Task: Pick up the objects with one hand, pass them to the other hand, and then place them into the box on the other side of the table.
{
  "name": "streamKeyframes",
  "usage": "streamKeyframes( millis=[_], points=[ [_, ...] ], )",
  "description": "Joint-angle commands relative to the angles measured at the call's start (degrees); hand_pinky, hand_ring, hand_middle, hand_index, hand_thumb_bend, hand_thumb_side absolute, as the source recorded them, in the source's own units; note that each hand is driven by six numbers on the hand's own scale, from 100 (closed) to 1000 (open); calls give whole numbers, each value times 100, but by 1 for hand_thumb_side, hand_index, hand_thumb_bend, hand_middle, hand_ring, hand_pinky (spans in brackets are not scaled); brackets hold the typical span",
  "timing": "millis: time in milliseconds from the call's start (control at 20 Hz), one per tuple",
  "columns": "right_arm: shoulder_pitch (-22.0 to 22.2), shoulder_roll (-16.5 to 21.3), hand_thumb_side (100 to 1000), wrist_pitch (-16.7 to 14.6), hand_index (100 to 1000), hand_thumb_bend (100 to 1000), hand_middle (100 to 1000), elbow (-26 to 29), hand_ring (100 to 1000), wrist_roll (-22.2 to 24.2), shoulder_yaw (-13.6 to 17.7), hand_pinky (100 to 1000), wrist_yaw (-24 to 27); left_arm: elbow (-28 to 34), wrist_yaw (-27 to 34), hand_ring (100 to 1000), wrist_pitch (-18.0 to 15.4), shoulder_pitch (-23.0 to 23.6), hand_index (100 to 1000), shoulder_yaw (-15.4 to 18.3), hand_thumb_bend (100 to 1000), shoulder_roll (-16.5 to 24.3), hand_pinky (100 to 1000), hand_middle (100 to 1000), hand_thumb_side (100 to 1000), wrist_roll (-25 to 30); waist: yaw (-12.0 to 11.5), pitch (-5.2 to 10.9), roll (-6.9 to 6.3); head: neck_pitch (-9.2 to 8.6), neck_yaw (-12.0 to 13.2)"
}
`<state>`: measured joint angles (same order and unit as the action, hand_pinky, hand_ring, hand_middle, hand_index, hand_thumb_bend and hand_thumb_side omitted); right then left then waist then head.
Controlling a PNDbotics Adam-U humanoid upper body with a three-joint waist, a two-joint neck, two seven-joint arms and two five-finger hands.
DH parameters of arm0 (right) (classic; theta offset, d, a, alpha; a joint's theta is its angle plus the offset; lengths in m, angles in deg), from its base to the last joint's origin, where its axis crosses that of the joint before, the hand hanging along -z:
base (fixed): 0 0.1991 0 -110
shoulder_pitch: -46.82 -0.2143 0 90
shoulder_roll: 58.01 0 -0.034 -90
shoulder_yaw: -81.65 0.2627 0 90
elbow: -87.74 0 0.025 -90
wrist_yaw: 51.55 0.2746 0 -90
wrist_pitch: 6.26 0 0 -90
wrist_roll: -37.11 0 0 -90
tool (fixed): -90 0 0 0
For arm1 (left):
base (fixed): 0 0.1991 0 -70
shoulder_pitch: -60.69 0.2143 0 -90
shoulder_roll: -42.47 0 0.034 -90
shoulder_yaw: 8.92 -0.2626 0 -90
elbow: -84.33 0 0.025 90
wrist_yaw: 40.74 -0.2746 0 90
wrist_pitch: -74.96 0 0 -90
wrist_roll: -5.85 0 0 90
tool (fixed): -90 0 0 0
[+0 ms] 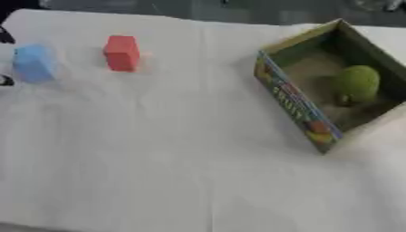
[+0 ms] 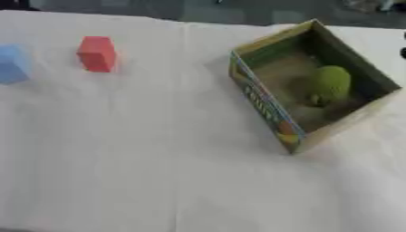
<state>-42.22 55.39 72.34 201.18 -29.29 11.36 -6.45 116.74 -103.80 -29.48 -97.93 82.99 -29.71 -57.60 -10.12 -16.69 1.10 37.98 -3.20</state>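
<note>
- Worktop [image 1: 174, 158], covered in a white cloth, fills both views; no robot hand shows whole in either one. Dark bits sit at the left edge of the left eye view — they are the left hand's fingertips.
- Fingers: the left hand's tips are in view, and they are apart.
- Box [image 2: 266, 108] at centre right of the frame, open side up, set askew, with a printed colourful front wall and a cardboard floor.
- Green object [image 2: 328, 84] — rounded, rough-looking — lies inside the box towards its right half, on the floor. We judge this one as delivered.
- Red block [image 1: 121, 53] stands on the cloth at upper left, well apart from the box.
- Blue block [image 1: 33, 63] sits just left of the red one, near the frame's left edge; the two are near each other but not touching.
- Progress, as we read it: one item in, two left. Each remaining block needs a pick-up on the left side, a handover to the other hand, then a drop into the box.
- The left hand is reaching for the blue block at this moment.
</note>
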Motion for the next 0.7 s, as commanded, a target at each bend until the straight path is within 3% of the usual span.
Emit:
streamKeyframes(
  millis=[50,300,700],
  points=[
    [-56,94,550,24,1000,100,1000,116,1000,13,36,1000,-69,124,125,830,39,-128,830,81,584,106,840,770,100,-36,24,-2,73,-122,63],
    [-88,46,553,58,1000,100,1000,116,1000,42,12,1000,-144,207,341,831,142,-153,835,165,575,66,836,771,100,-85,75,-60,83,-213,153],
    [-165,-34,556,146,1000,100,1000,116,1000,90,-30,1000,-319,122,165,833,378,-122,835,256,579,15,835,775,100,-139,182,-159,115,-251,201]
  ],
)
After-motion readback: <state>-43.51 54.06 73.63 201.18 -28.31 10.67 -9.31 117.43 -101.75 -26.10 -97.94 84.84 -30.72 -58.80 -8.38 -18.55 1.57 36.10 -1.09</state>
